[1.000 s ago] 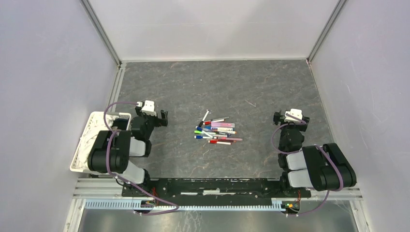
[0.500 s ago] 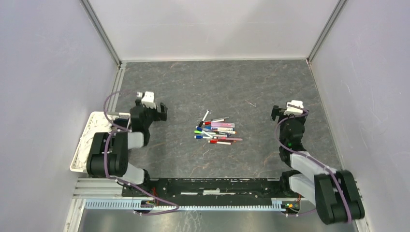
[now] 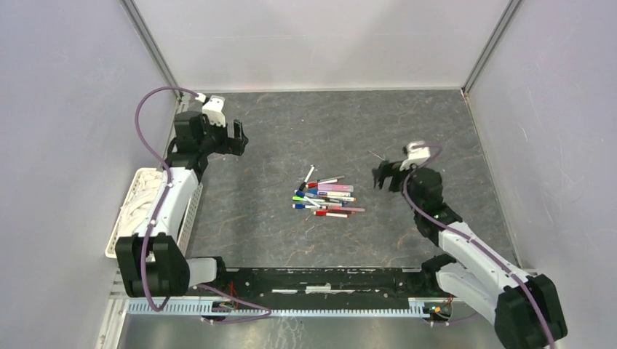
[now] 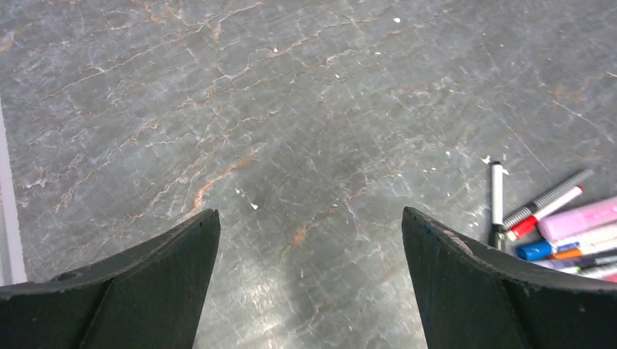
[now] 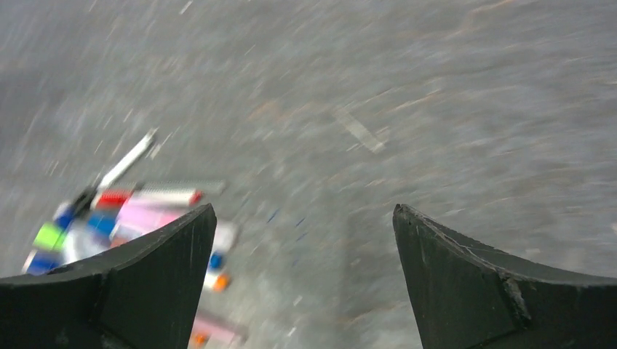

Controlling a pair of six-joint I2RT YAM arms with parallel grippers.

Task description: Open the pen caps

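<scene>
- Top view: we see the pens (image 3: 327,196) heaped mid-table. They look light, stiff and apt to roll. From the heap, the left gripper (image 3: 236,138) is at ten o'clock and the right gripper (image 3: 384,177) at two, both spread wide and empty. A white basket (image 3: 134,211) sits well apart at nine.
- Left wrist: the pen caps (image 4: 535,251) at four o'clock look small and slick, so we'd pinch barrel and cap separately.
- Right wrist: blurred, with the heap at eight o'clock. Overlapping neighbours crowd any pick.

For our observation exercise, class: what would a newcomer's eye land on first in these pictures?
The small heap of colourful pens at the middle of the dark marbled table stands out first. The left gripper and right gripper flank it, both open and empty, the right one much nearer the heap. A white basket sits at the table's left edge.
</scene>
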